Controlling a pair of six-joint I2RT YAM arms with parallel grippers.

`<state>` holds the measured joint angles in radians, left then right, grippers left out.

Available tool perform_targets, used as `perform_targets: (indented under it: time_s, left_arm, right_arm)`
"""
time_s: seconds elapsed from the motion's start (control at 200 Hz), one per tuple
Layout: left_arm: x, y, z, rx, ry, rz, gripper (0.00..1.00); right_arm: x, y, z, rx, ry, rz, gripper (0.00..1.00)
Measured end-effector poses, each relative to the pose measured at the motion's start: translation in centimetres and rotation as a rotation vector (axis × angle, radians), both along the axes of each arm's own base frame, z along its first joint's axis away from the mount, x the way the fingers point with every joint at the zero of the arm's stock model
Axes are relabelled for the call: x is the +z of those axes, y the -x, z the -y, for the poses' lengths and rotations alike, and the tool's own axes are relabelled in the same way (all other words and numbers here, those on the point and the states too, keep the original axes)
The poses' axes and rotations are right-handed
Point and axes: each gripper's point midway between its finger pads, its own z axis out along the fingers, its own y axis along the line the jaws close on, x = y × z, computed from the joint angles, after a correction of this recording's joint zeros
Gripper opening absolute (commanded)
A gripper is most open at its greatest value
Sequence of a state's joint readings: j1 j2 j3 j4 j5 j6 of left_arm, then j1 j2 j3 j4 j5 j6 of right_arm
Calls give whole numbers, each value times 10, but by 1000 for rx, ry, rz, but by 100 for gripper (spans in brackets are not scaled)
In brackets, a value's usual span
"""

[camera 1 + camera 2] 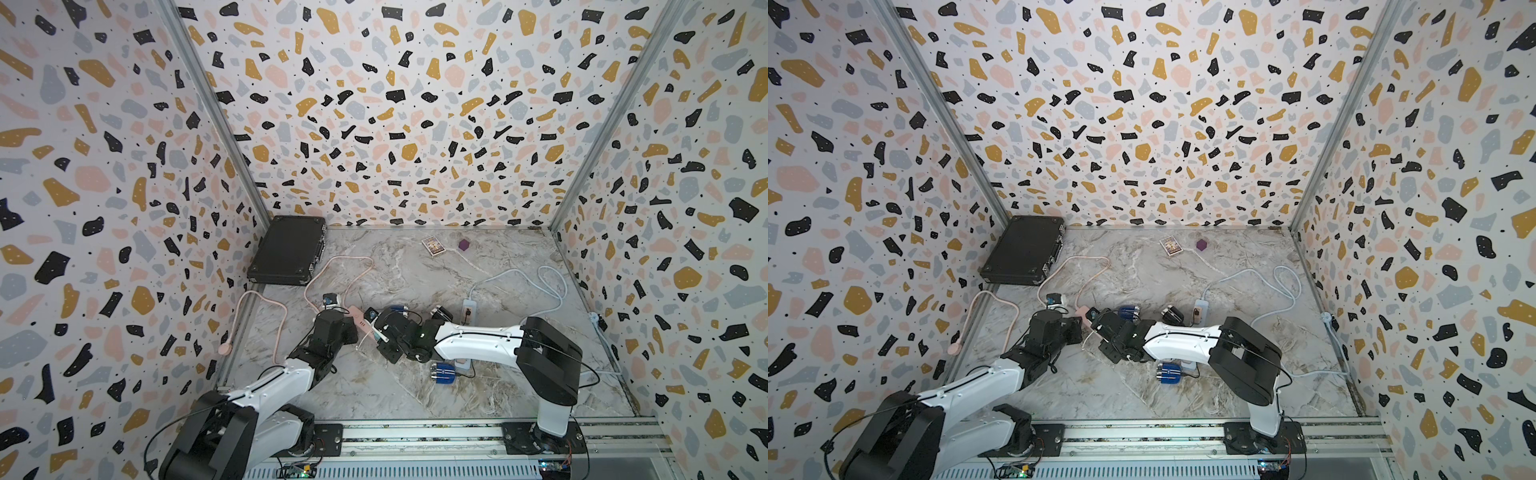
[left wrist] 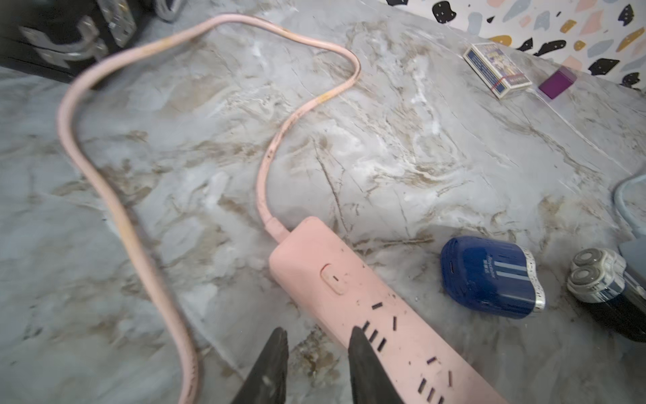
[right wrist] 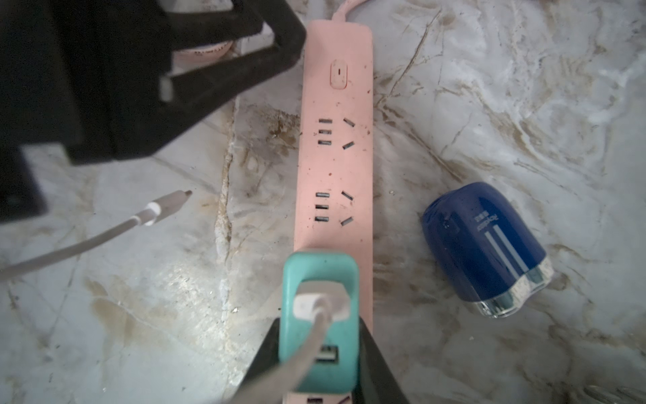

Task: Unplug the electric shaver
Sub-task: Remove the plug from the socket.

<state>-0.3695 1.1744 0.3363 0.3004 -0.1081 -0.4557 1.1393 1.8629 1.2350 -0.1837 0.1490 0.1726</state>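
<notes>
A pink power strip (image 3: 334, 157) lies on the marble table (image 1: 415, 399). A teal charger block (image 3: 321, 314) sits in its near socket, and my right gripper (image 3: 321, 349) is shut on that block. A grey-white cable runs from the block; its free plug (image 3: 167, 206) lies loose on the table, joined to nothing. A blue electric shaver (image 3: 486, 245) (image 2: 489, 276) lies beside the strip with its port bare. My left gripper (image 2: 318, 335) is open, one finger (image 2: 360, 353) over the strip's edge, the table showing between the fingers.
A second blue shaver (image 1: 444, 371) with a thin black lead lies under the right arm. A black shaver (image 1: 441, 312) lies by a white power strip (image 1: 468, 309). A black case (image 1: 289, 249) stands back left, and a card box (image 1: 432, 245) and purple cube (image 1: 464, 245) at the back.
</notes>
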Motion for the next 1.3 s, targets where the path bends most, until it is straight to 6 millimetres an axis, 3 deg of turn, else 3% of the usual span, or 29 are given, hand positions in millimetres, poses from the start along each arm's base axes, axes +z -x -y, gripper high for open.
perform_targets:
  time_s: [0.175,0.41,0.781,1.126,1.301]
  left_arm:
    - [6,-15,21,-72,53,20,28]
    - [-1,-13,36,-146,93,-6,20]
    - [-21,-10,44,-176,132,-46,15]
    - [-23,-16,51,-178,175,-24,2]
    - [-19,-12,49,-174,193,-8,0]
  right_arm:
    - [0,0,0,1,0,0,0]
    - [0,0,1,4,4,1,0]
    - [0,3,2,15,18,-2,0]
    - [2,2,4,17,35,0,0]
    - [13,-3,4,-2,57,20,0]
